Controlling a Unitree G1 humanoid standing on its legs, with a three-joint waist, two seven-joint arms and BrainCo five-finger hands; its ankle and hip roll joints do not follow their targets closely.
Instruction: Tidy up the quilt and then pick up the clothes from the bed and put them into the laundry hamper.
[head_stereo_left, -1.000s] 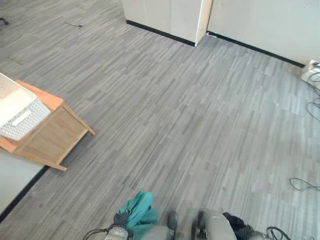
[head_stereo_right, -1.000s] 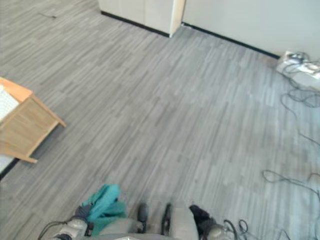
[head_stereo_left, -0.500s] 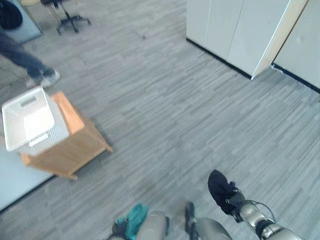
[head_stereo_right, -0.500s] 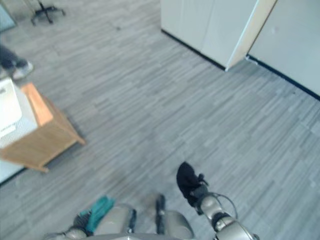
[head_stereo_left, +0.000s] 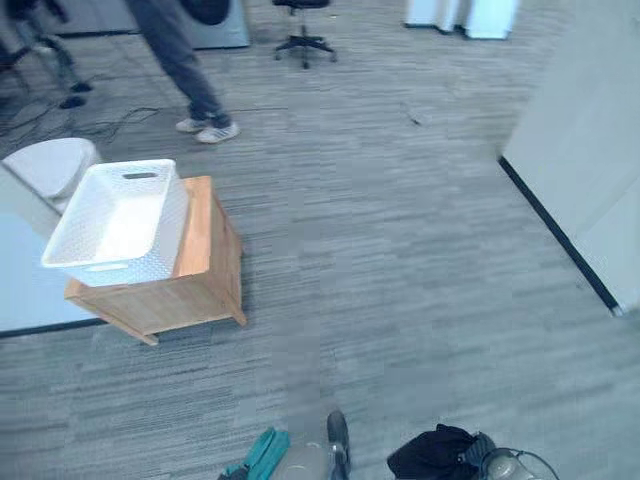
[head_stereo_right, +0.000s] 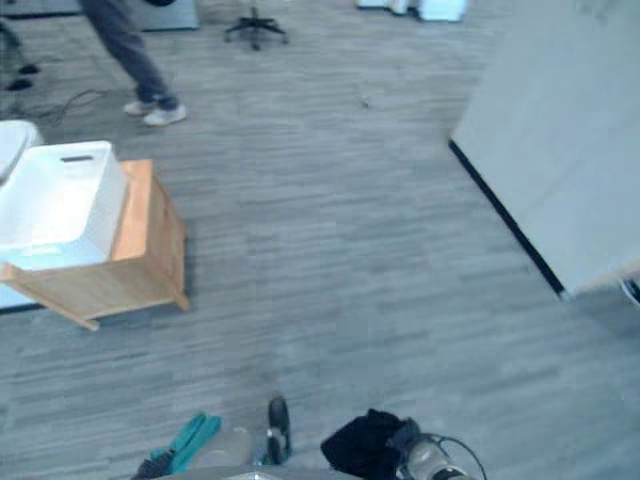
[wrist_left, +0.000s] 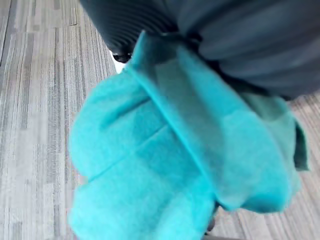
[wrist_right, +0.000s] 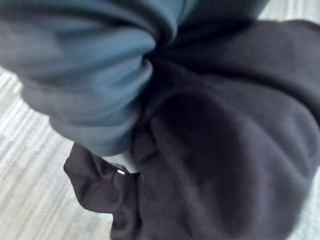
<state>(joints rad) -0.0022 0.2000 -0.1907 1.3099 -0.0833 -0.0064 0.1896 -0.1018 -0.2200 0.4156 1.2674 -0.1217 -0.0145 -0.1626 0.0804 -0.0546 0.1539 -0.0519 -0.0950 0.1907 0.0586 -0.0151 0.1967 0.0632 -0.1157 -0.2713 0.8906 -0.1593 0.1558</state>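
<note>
The teal garment (wrist_left: 170, 165) hangs bunched from the left hand (wrist_left: 150, 25); the black garment (wrist_right: 225, 150) is wadded against the right hand (wrist_right: 100, 75). With cloth covering the fingers of both, I cannot tell how either hand grips. The white laundry hamper (head_stereo_left: 115, 220) sits on a low wooden stand (head_stereo_left: 205, 270) at the left of the frame, well apart from the garments low in the frame. A person's legs (head_stereo_left: 185, 70) show at the upper left. Risk, as I judge it: loose folds could slip free or trail onto the floor (head_stereo_left: 400, 260) on the way, or catch the hamper rim and spill outside
</note>
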